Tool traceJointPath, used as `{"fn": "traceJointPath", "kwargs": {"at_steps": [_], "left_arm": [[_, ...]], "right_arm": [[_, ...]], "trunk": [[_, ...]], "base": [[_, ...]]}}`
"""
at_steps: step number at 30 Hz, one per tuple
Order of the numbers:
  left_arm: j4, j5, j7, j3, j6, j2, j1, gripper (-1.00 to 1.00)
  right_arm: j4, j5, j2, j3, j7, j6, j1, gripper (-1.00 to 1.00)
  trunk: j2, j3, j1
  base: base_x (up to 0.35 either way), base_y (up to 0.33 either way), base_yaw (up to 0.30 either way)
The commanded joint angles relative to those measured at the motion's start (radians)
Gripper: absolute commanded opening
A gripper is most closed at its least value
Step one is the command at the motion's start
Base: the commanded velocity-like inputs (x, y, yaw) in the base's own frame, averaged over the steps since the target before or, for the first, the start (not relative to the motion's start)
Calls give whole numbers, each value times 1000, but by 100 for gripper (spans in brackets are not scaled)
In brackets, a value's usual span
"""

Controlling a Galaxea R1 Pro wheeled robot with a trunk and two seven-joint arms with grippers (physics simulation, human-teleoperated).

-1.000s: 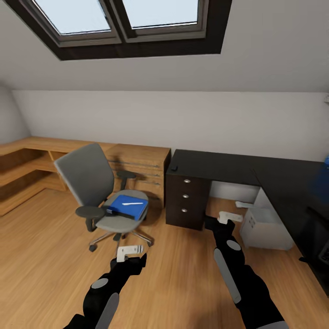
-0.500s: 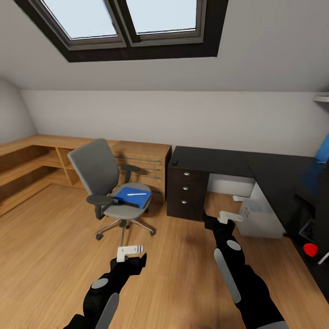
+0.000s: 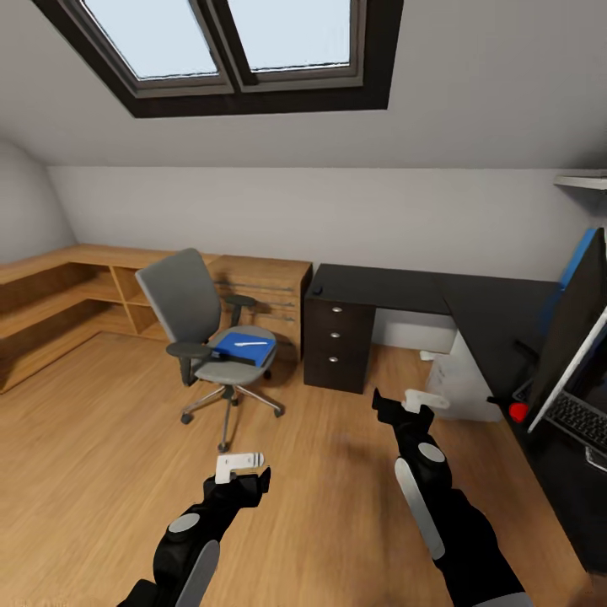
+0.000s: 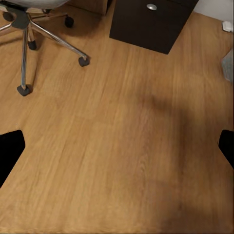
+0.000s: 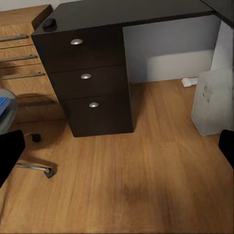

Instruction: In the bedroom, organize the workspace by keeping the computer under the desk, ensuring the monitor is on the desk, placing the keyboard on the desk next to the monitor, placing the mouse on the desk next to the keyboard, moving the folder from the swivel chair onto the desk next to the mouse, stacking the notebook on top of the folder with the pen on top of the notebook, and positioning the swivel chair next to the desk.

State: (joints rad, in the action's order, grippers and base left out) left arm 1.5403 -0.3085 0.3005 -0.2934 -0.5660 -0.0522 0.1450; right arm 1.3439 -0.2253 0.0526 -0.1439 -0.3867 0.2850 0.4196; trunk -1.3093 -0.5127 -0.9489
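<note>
The grey swivel chair (image 3: 202, 324) stands on the wood floor left of the black desk (image 3: 396, 291). On its seat lies the blue folder (image 3: 242, 347) with the white pen (image 3: 249, 343) on top; a dark flat edge, apparently the notebook (image 3: 222, 359), shows along its near side. The mouse (image 3: 318, 289) (image 5: 48, 23) sits on the desk's left corner. At the right, the monitor (image 3: 573, 333) and keyboard (image 3: 580, 416) are on the desk. The silver-grey computer (image 3: 459, 384) (image 5: 212, 100) stands under it. My left gripper (image 3: 240, 462) (image 4: 117, 148) and right gripper (image 3: 424, 399) (image 5: 117, 146) hover open over bare floor, holding nothing.
A black three-drawer unit (image 3: 339, 346) (image 5: 87, 78) carries the desk's left end. An oak dresser (image 3: 265, 291) and low oak shelving (image 3: 51, 295) line the back wall. A small white object (image 3: 427, 356) lies on the floor under the desk. Open floor (image 3: 110, 438) stretches in front of the chair.
The whole view has drawn back and swung, so chair and desk look smaller and the monitor and keyboard have come into sight at the right. Both arms keep the same pose.
</note>
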Motion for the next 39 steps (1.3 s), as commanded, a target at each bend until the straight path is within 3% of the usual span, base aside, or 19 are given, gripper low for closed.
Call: {"fn": "traceJointPath", "kwargs": {"at_steps": [1,19,39], "left_arm": [[1,-11,9,-1,-3,0,1,100],[1,-10,10,0,-5,0,1,100],[-1,-9,12,4,-5,0,1,100]], "right_arm": [[1,-8,0,-2,-8,3,1,100],[-3,-8,0,-2,-6,2,1,100],[-3,-6,0,-2,-6,2,1,100]], "trunk": [[-1,-1,1],[-1,4,1],[-1,20,1]], "base": [[-326,-157,0],[-313,-127,-53],[-34,-317,-217]]}}
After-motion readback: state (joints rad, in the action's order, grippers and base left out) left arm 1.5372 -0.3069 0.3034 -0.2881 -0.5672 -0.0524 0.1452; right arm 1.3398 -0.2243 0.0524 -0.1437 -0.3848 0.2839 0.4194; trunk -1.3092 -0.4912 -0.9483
